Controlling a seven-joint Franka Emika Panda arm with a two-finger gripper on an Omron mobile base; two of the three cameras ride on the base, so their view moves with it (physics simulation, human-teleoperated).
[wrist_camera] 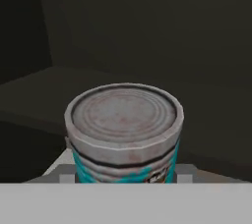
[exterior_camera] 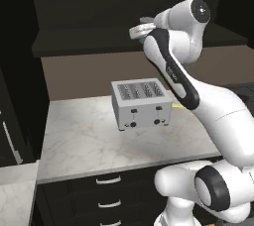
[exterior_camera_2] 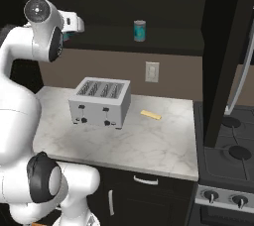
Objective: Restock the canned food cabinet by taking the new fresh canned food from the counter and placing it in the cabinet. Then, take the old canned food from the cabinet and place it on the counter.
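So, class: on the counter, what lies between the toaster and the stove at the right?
In the right base view, a small flat yellow strip lies on the counter between the toaster and the stove; otherwise bare marble.

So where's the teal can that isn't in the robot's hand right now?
In the right base view, the free teal can stands upright on the cabinet shelf board, above the wall outlet and up and to the right of the toaster.

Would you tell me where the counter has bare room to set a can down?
The counter is bare in front of the toaster and right of it, beyond the yellow strip toward the stove. Crowded only at the toaster.
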